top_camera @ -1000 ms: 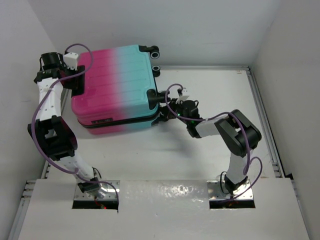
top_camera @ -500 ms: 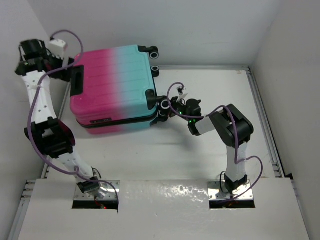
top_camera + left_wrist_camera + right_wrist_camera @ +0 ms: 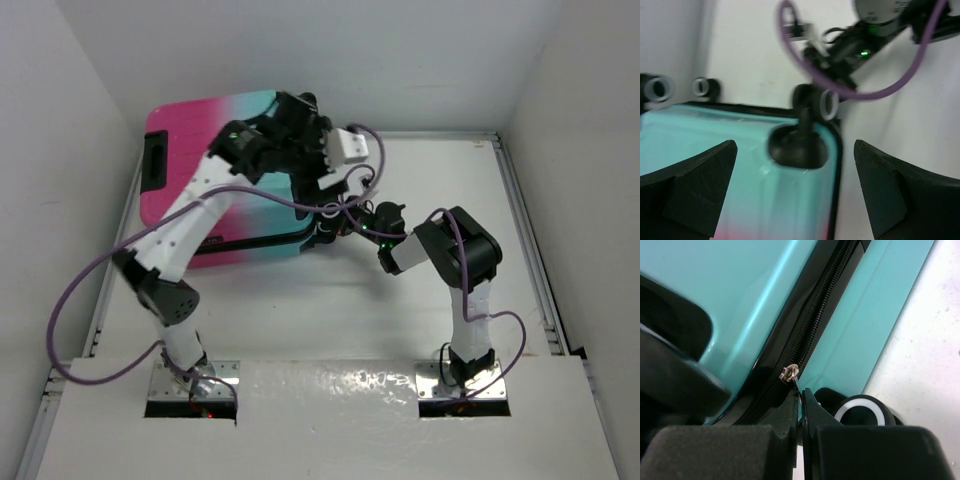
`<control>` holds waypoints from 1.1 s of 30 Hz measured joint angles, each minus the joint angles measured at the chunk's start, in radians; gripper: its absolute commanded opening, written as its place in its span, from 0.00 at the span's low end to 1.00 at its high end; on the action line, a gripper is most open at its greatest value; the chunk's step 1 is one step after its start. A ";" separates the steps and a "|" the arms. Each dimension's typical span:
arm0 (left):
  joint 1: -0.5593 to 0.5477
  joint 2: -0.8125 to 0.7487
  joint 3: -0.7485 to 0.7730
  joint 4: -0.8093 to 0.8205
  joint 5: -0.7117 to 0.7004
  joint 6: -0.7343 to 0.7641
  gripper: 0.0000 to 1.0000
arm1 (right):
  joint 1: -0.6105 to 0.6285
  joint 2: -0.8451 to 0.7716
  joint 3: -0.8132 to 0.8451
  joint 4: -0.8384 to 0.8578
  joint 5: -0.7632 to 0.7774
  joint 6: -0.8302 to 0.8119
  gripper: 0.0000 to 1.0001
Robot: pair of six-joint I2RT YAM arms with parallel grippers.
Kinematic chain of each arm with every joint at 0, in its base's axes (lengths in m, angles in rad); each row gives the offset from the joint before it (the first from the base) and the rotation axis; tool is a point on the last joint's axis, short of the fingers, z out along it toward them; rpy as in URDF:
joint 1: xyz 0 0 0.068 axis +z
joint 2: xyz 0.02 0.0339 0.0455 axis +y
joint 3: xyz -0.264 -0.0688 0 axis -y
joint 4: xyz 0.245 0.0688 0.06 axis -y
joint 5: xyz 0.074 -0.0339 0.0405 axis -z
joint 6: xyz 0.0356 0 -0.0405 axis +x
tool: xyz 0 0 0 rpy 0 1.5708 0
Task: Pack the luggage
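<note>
Pinched shut, my right end effector (image 3: 801,396) grips the tab of the zipper pull (image 3: 789,373) on the luggage (image 3: 755,285), at the teal corner just above a wheel (image 3: 862,415). To do this step well, I judge I should drag the slider straight along the zipper track (image 3: 812,322), with the tab taut and untwisted, since so thin a tab could slip from the pads. My left end effector (image 3: 795,145) hangs above the same corner, jaws spread wide and holding nothing. Pressed onto the shell, it would probably steady the case against the pull. The luggage lies flat and closed on the bench (image 3: 430,300), at the upper left of the overhead view. Its long axis runs left to right across that frame: the pink handle (image 3: 155,160) end points left, the teal wheeled end points right.
</note>
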 measured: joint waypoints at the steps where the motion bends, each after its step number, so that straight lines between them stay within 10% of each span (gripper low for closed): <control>1: -0.029 0.037 0.014 -0.027 0.001 -0.016 1.00 | 0.000 0.002 0.000 0.005 0.000 0.006 0.00; 33: -0.083 0.186 -0.201 0.124 -0.198 -0.103 0.94 | -0.002 0.014 -0.003 0.025 0.002 0.049 0.00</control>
